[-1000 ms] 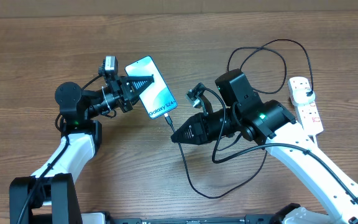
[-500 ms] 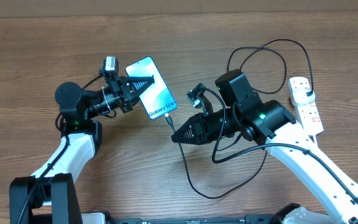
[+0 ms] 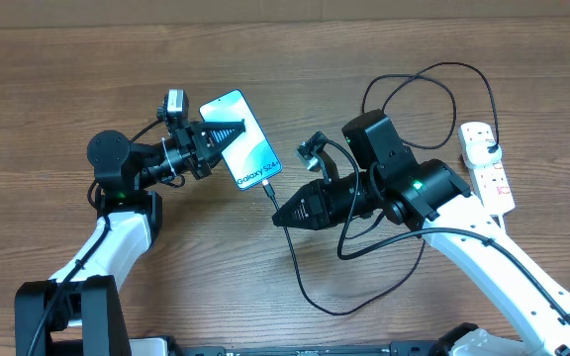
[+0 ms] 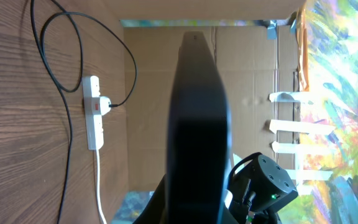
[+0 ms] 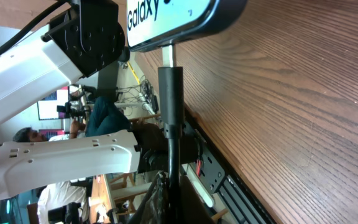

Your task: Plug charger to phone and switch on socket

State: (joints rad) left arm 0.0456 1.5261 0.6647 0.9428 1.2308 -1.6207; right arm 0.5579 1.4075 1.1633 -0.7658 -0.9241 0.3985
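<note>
The phone (image 3: pixel 242 148) with its light blue "Galaxy S24+" screen is held tilted above the table. My left gripper (image 3: pixel 228 133) is shut on the phone's left edge; in the left wrist view the phone (image 4: pixel 197 124) fills the middle as a dark slab. My right gripper (image 3: pixel 281 220) is shut on the charger cable just behind its plug (image 3: pixel 270 196). In the right wrist view the plug (image 5: pixel 169 93) points up into the phone's bottom edge (image 5: pixel 179 18), its tip touching the port. The white socket (image 3: pixel 488 166) lies at the far right, with a white plug inserted.
The charger cable (image 3: pixel 404 84) loops behind the right arm to the socket and trails in a loop toward the front edge (image 3: pixel 315 297). The socket also shows in the left wrist view (image 4: pixel 93 112) with its white lead. A cardboard wall stands at the table's far edge.
</note>
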